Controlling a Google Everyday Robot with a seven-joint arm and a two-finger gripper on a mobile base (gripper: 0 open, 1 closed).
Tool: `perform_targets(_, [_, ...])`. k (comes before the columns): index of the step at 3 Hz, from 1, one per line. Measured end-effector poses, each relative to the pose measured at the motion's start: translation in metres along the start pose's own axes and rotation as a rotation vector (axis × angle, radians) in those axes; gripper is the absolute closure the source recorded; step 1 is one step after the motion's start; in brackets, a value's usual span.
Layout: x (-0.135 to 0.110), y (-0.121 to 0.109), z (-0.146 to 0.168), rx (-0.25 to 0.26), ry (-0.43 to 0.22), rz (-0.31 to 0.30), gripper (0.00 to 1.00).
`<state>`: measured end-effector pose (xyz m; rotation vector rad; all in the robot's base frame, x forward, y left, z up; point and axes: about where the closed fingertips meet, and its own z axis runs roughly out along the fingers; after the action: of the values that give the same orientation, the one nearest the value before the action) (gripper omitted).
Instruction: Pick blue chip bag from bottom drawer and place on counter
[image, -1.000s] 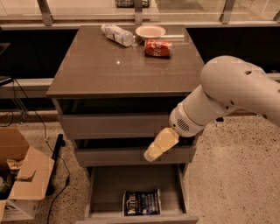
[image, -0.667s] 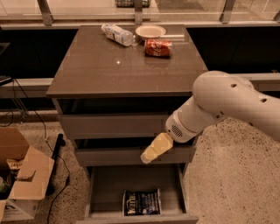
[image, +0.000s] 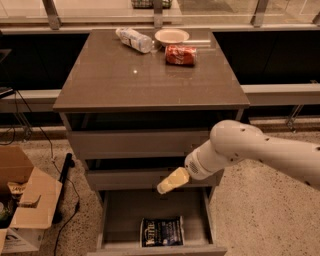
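Note:
The blue chip bag (image: 161, 231) lies flat in the open bottom drawer (image: 120, 220), near its front edge. My gripper (image: 172, 181) reaches in from the right on a white arm and hangs above the drawer, in front of the middle drawer's panel, a little above and behind the bag. It holds nothing that I can see. The counter (image: 125, 75) is the glossy grey-brown top of the cabinet.
On the counter's far side lie a clear plastic bottle (image: 134, 39), a white bowl (image: 172, 36) and a red soda can (image: 180, 55) on its side. An open cardboard box (image: 22, 200) stands on the floor at the left, with a black cable beside it.
The arm has dropped lower and swung left, bringing the gripper down toward the open bottom drawer. The bag and counter items have not moved.

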<state>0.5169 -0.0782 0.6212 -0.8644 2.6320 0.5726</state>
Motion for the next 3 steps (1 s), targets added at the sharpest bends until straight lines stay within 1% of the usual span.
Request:
perform_targets(1, [0.020,-0.024,0.058,-0.042,-0.005,0.109,0.00])
perform_targets(2, [0.053,-0.042,0.116,-0.086,0.011,0.244,0.00])
perform_targets(3, [0.066,-0.041,0.134,-0.107,0.031,0.264,0.00])
